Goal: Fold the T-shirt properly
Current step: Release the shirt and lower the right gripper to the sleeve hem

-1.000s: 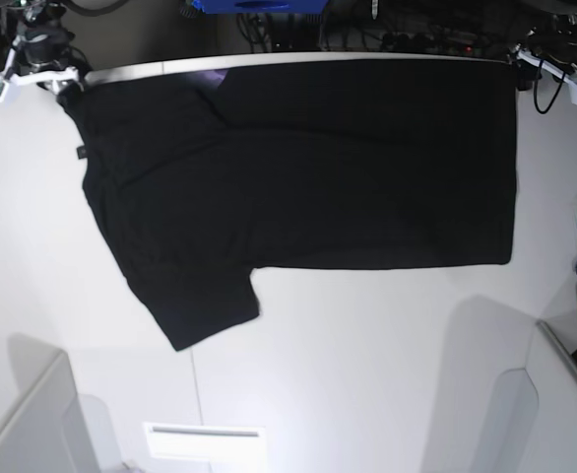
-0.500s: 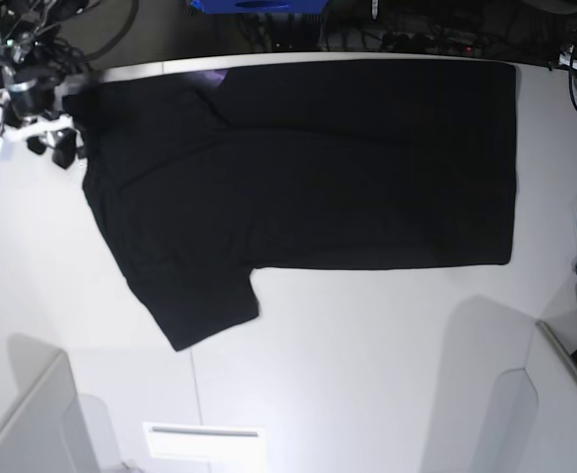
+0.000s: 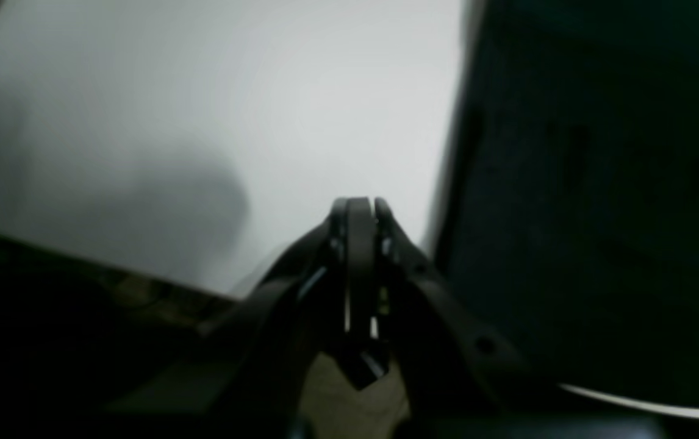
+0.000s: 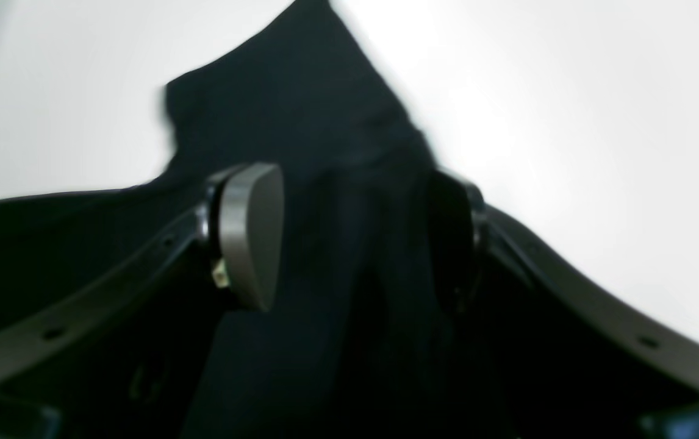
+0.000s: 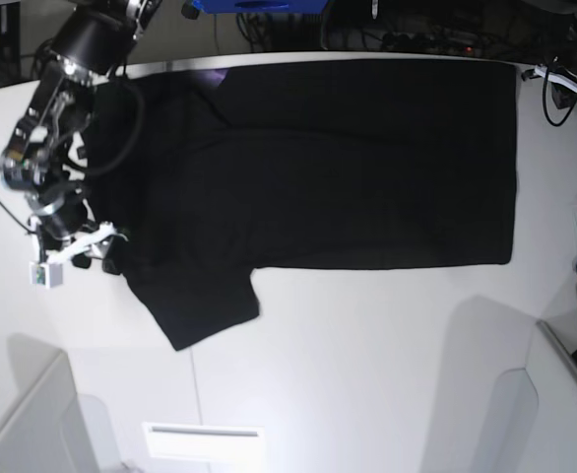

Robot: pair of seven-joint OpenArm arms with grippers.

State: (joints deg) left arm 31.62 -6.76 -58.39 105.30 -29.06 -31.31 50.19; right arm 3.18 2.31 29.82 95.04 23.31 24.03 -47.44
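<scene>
Reaching down over the near sleeve at the left of the base view, the right gripper (image 5: 101, 251) sits at the sleeve's outer edge, its arm draped across the shoulder of the T-shirt (image 5: 348, 168). Its own camera shows the jaws standing wide apart with flat black cloth below the two pads (image 4: 249, 235) — still well above the fabric, not yet pinching it.

The T-shirt lies flat and plain side up on the white table (image 5: 367, 374), its body stretched across the far half of the surface with the hem toward the right. The near sleeve (image 5: 205, 296) sticks out toward the front, and a sliver of purple shows at the far edge near the collar.

Farther right, the left gripper (image 3: 358, 210) is pressed fully together with nothing between its fingers. It hangs over bare table just beside the dark edge of the shirt, by its own camera. In the base view only a white fitting and cable show at the far right corner, near the hem.

By this reading, the step in hand is the sleeve fold: the protruding sleeve has to be brought in over the body. The next move calls for the right gripper to come down and close on the cloth, catching it firmly — then lift it just enough to carry it inward without dragging the body out of square.
</scene>
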